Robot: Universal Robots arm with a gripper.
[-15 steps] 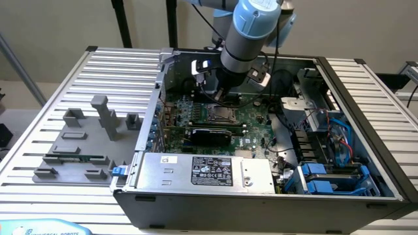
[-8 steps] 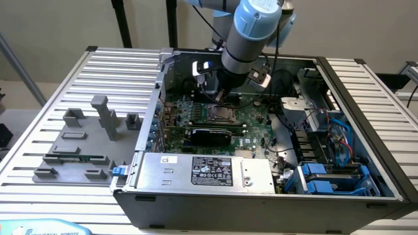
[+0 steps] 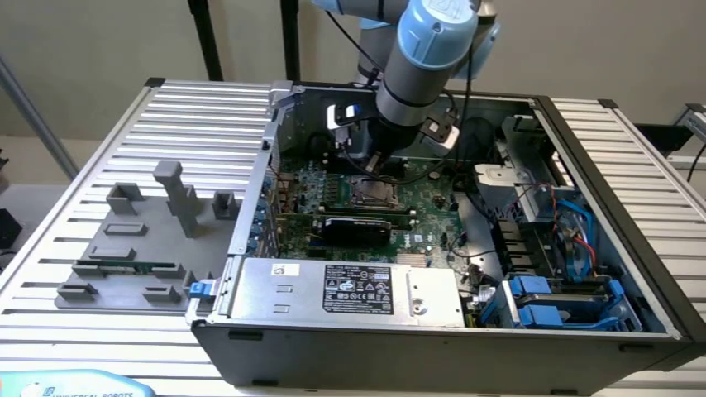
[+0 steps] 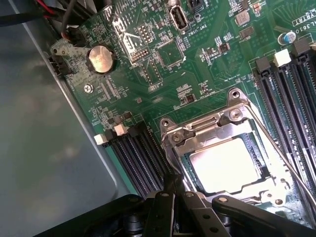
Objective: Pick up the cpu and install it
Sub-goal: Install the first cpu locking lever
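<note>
Ribbed metal slats of the desk (image 3: 132, 132) are carrying an open computer case (image 3: 441, 347), with grey fixture blocks (image 3: 165, 198) laid out toward the exterior view's left. I am holding the arm over the motherboard (image 4: 163, 74), and the hand (image 4: 174, 185) is clenched shut with nothing between its fingers, its tips hovering just at the edge of the processor socket (image 4: 232, 148). The cpu (image 4: 224, 165) is sitting flat inside that socket, its pale metal top showing through the open frame, so I am judging the placing step as done or nearly so. A thin retention lever (image 4: 276, 148) is lying across the socket's side; I cannot tell whether it is latched. Any further move is calling, in my judgement, for a steady, light touch near the chip, since the memory slots (image 4: 138, 158) are crowding in just beside the socket.
</note>
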